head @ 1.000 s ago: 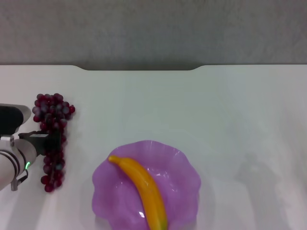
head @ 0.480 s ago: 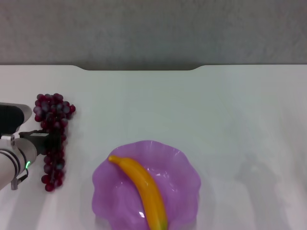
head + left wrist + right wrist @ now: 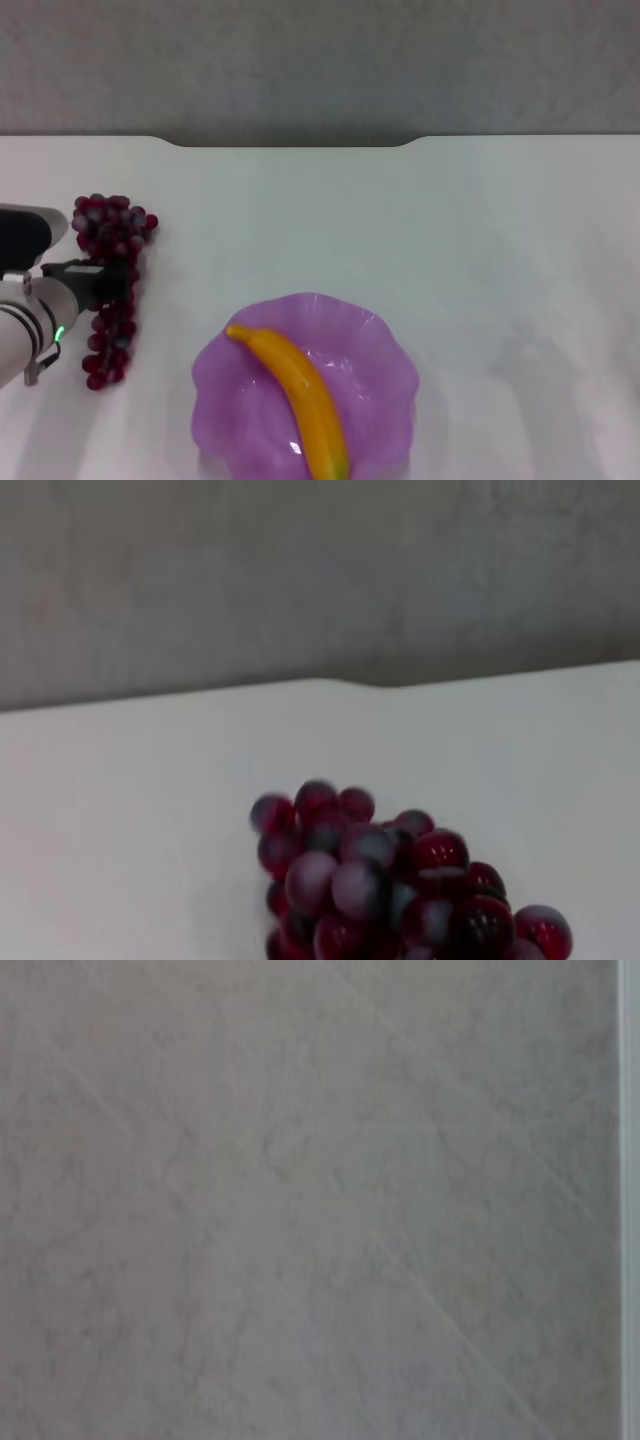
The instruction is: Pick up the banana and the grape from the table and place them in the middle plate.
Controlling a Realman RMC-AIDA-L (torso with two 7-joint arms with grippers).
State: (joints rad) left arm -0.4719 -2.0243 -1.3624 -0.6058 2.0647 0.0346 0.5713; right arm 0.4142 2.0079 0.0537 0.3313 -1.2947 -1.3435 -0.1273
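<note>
Now, grapes gripped, banana plated.
Head view: left gripper [image 3: 105,283] at nine o'clock is clamped across the grape [image 3: 108,285] on the table [image 3: 400,230]; the banana [image 3: 297,400] lies in the middle plate [image 3: 380,390] at six o'clock. Left wrist view: the grape [image 3: 400,890] fills the near edge. Right wrist view: only grey surface.

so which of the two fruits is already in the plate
The banana: it lies across the purple middle plate. The grape is on the table, at the left gripper.
</note>
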